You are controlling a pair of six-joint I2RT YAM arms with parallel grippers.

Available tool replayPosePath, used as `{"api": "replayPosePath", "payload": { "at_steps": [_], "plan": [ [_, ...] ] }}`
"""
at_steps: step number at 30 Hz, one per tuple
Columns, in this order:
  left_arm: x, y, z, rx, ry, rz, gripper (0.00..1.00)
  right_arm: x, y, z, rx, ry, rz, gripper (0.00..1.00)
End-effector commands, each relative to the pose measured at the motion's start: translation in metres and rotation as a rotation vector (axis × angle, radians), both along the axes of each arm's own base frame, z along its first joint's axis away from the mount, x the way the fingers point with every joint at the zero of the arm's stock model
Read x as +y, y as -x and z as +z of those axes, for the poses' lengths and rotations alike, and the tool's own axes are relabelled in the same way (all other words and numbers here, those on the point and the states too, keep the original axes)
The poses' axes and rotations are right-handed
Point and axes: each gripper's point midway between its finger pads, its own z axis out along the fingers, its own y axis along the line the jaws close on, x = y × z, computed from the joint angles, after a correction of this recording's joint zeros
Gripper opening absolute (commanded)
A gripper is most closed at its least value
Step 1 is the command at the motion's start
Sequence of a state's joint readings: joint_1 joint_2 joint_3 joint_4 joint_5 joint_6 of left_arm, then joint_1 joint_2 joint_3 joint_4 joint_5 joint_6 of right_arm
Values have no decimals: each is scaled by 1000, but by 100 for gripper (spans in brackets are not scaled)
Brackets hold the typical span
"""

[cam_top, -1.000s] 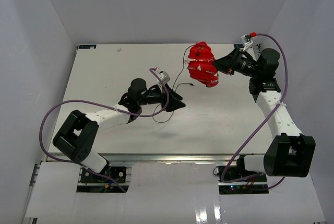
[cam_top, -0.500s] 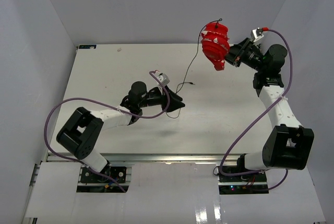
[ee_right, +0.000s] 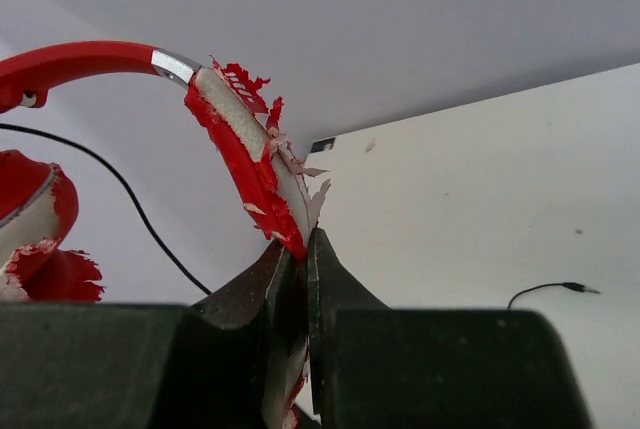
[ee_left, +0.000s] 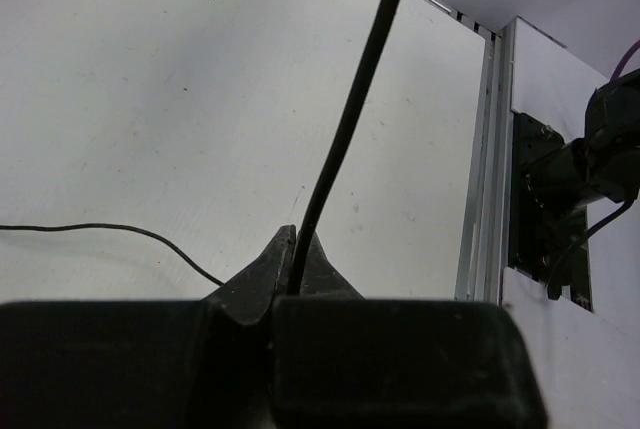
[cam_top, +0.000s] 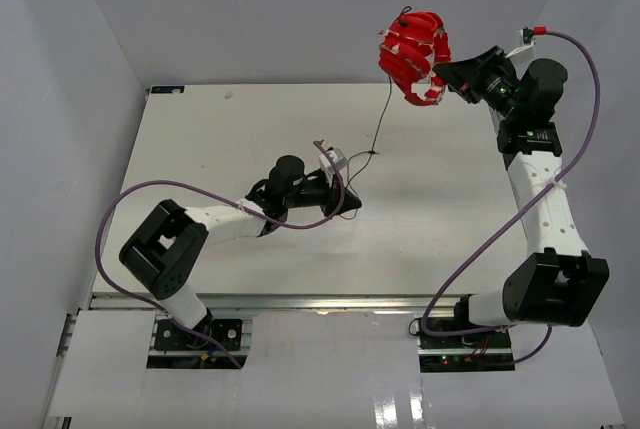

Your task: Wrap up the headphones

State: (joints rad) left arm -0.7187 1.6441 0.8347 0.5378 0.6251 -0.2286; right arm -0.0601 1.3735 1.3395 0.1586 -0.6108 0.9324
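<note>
The table (cam_top: 200, 149) is viewed whole from above and behind, arm bases at 6 o'clock. The left wrist view is set close on the cord (ee_left: 347, 119), faced toward 3 o'clock; the right, close on the headphones (ee_right: 243, 164), toward 9 o'clock. Table and cord are shared by all.

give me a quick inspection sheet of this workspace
surface: white table; the cord's plug end lies on it
job's things: red headphones held in the air, red cover flaking; thin cord runs down to the left gripper
clutter: nothing seen
grippers: right gripper shut on the headphones; left gripper shut on the cord
cables: purple cables loop off both arms
surroundings: grey walls on three sides
</note>
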Motion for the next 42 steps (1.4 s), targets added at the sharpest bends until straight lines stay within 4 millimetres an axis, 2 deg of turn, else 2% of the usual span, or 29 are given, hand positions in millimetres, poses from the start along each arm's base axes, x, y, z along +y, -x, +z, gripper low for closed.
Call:
{"api": "replayPosePath", "payload": {
  "at_steps": [1, 3, 5, 8, 9, 12, 15, 17, 19, 22, 24, 27, 31, 38, 42],
  "plan": [
    [-14, 8, 52, -133, -30, 27, 0, -14, -14, -18, 46, 192, -289, 8],
    [-22, 12, 43, -97, -80, 16, 0, -7, -17, -26, 43, 241, -332, 8],
    [-32, 11, 46, -74, -96, 3, 0, -2, -21, -33, 1, 348, -386, 8],
    [-37, 11, 60, -57, -106, -9, 0, -11, -26, -42, -73, 584, -538, 8],
    [-37, 10, 72, -68, -110, -8, 0, -18, -26, -43, -104, 648, -589, 8],
    [-21, 12, 82, -83, -194, 12, 0, -36, -21, -50, -208, 865, -651, 8],
    [-4, 11, 100, -131, -245, 55, 0, -35, -11, -65, -341, 1055, -587, 8],
    [5, 12, 96, -147, -303, 51, 0, -13, -5, -79, -439, 1134, -418, 8],
    [11, 10, 103, -167, -346, 54, 0, 8, 5, -104, -506, 1230, -220, 8],
    [18, -1, 108, -186, -416, 91, 0, 28, 18, -127, -557, 1247, -40, 8],
    [23, -5, 106, -203, -456, 102, 0, 35, 25, -132, -577, 1240, 23, 8],
    [32, -13, 90, -195, -548, 109, 0, 59, 47, -142, -613, 1175, 204, 8],
    [38, -23, 74, -187, -613, 106, 0, 79, 69, -137, -621, 1034, 341, 8],
    [67, -35, 67, -195, -682, 131, 0, 87, 87, -137, -480, 752, 510, 8],
    [82, -38, 77, -221, -647, 158, 0, 87, 95, -144, -394, 610, 619, 8]
  ]
}}
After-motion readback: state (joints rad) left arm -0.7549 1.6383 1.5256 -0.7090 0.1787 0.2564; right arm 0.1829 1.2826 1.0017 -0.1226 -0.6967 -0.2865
